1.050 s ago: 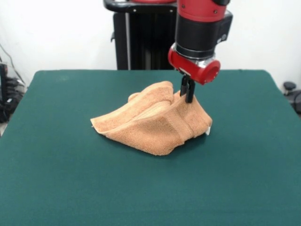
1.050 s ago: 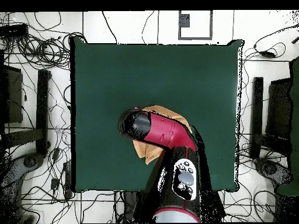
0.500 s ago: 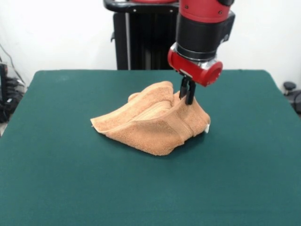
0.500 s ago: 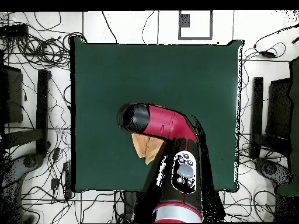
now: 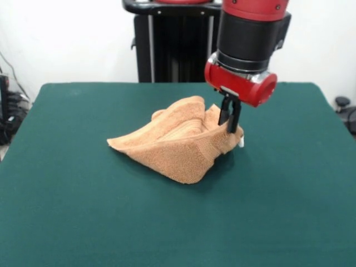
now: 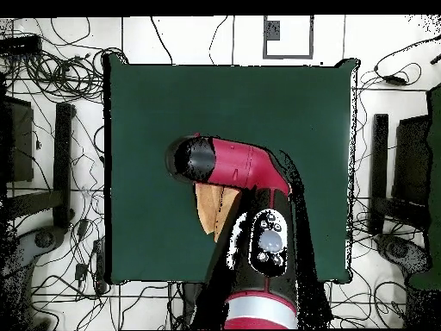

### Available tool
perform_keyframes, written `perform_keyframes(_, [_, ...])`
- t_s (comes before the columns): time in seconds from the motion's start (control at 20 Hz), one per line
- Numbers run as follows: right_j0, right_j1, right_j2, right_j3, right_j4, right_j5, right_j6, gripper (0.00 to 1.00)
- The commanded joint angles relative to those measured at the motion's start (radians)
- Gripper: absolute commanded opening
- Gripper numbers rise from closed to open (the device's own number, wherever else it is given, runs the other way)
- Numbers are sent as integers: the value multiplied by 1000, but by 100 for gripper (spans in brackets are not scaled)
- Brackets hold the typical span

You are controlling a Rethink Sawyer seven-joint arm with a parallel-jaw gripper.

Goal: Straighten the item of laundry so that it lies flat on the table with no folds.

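The item of laundry (image 5: 178, 142) is a light-orange terry towel, bunched into a folded heap near the middle of the green table (image 5: 78, 217). My gripper (image 5: 231, 129) hangs from the red and black arm at the towel's right end, shut on a raised edge of the cloth, which is lifted a little off the table there. A small white tag (image 5: 241, 142) peeks out below the held corner. From overhead, the arm covers most of the towel (image 6: 209, 211), and the gripper itself is hidden under the wrist.
The black pedestal (image 5: 167, 50) stands behind the table's far edge. Around the table (image 6: 172, 112) in the overhead view lie cables and black stands (image 6: 62, 164) on a white floor.
My gripper has moved nearer in the front view, drawing the held towel edge with it. The heap's right side has stretched and lifted slightly.
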Motion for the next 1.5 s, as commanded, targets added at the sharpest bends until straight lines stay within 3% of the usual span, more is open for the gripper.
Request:
perform_keyframes(0.05, [10, 55, 118, -95, -19, 123, -24, 0])
perform_keyframes(0.35, [15, 62, 124, -112, -35, 132, -45, 0])
perform_keyframes(0.95, [-9, 67, 180, -147, -111, 260, -197, 0])
perform_keyframes(1.5, [10, 68, 208, -209, -169, 291, -166, 0])
